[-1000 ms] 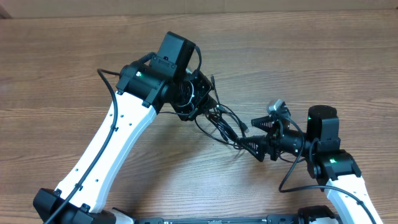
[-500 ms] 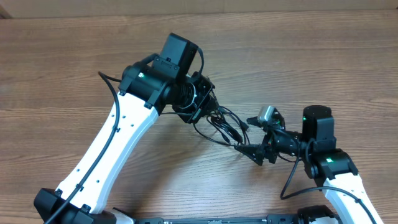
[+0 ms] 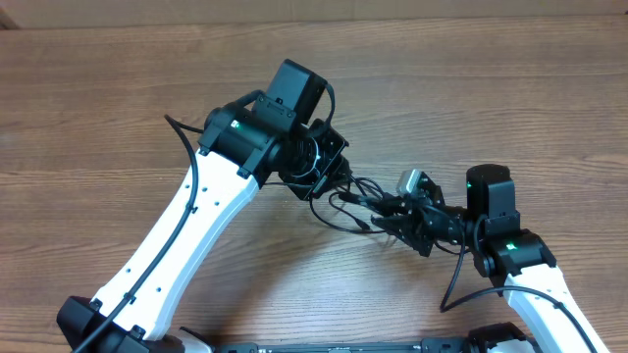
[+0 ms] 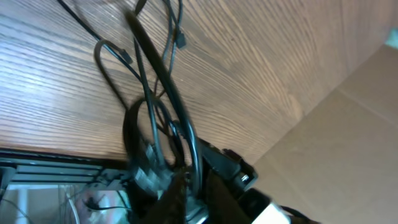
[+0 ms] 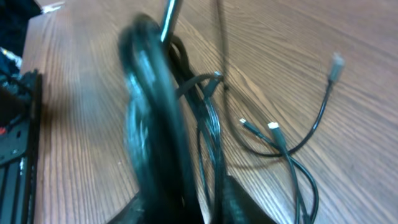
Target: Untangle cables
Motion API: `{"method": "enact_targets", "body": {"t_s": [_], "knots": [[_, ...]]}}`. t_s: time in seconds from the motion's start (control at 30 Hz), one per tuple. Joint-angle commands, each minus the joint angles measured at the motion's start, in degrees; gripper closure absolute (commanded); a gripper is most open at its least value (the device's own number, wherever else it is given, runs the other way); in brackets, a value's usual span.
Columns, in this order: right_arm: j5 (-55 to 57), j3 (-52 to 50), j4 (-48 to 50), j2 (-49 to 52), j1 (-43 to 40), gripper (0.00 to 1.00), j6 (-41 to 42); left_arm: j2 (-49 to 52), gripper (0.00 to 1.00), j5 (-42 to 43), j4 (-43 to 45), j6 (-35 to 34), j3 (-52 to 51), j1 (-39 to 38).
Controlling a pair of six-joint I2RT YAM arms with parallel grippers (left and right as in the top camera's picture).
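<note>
The cables (image 3: 351, 196) are a tangle of thin black cords held up above the wooden table between my two grippers. My left gripper (image 3: 326, 175) sits at the tangle's left end. In the left wrist view its dark fingers (image 4: 219, 196) stand close together with a cord of the cables (image 4: 149, 81) running between them. My right gripper (image 3: 389, 212) is closing on the tangle's right end. The right wrist view is blurred, but strands of the cables (image 5: 211, 124) pass between the two fingers (image 5: 242, 204). A silver-tipped plug (image 5: 273, 127) and another plug end (image 5: 336, 62) hang loose above the wood.
The wooden table (image 3: 491, 98) stretches round the tangle. A black rail (image 3: 343, 345) runs along the front edge between the arm bases. A tan cardboard surface (image 4: 348, 143) stands beyond the table's far edge. Thicker black arm cables hang by each arm.
My right gripper has moved left into the tangle and is closing from wide open onto the cords. My left arm has shifted slightly right with its end of the tangle.
</note>
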Motion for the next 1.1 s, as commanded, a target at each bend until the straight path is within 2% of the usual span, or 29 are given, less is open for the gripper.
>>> {"method": "enact_targets", "body": {"t_s": [0.0, 0.13, 0.2, 0.27, 0.33, 0.4, 0.5, 0.53, 0.63, 0.77, 0.9, 1.07], "knots": [[1.5, 1.2, 0.4, 0.0, 0.4, 0.79, -0.1, -0.8, 0.78, -4.1, -1.1, 2.3, 1.2, -0.4], [1.5, 1.2, 0.3, 0.0, 0.4, 0.87, 0.2, -0.8, 0.55, -8.0, -1.4, 12.5, 1.2, -0.4], [1.5, 1.2, 0.3, 0.0, 0.4, 0.89, 0.3, -0.8, 0.52, -8.7, -1.4, 19.6, 1.2, -0.3], [1.5, 1.2, 0.3, 0.0, 0.4, 0.91, 0.3, -0.8, 0.57, -8.7, -1.2, 26.9, 1.2, -0.3], [1.5, 1.2, 0.3, 0.0, 0.4, 0.92, 0.3, -0.8, 0.73, -8.5, -1.3, 33.4, 1.2, -0.3], [1.5, 1.2, 0.3, 0.0, 0.4, 0.92, 0.4, -0.8, 0.83, -7.3, -1.3, 41.8, 1.2, -0.4], [1.5, 1.2, 0.7, 0.0, 0.4, 0.93, 1.0, -0.8, 0.87, -5.0, -2.1, 53.6, 1.2, -0.4], [1.5, 1.2, 2.1, 0.0, 0.4, 0.96, 3.6, -0.8, 0.87, -3.7, -3.3, 59.3, 1.2, -0.5], [0.5, 1.2, 3.9, 0.0, 0.4, 0.96, 5.1, -0.8, 0.88, -4.3, -5.3, 64.7, 1.2, -0.5], [-5.5, 1.2, 6.0, 0.0, 0.4, 0.96, 5.1, -0.8, 0.89, -4.4, -5.5, 66.2, 1.2, -0.5], [-7.6, 1.2, 7.7, 0.0, 0.4, 0.96, 6.7, -0.8, 0.96, -4.3, -5.5, 67.8, 1.2, -0.5], [-9.2, 1.2, 9.3, 0.0, 0.4, 0.96, 9.3, -0.8, 0.96, -4.2, -5.3, 73.7, 1.2, -0.5]]}}
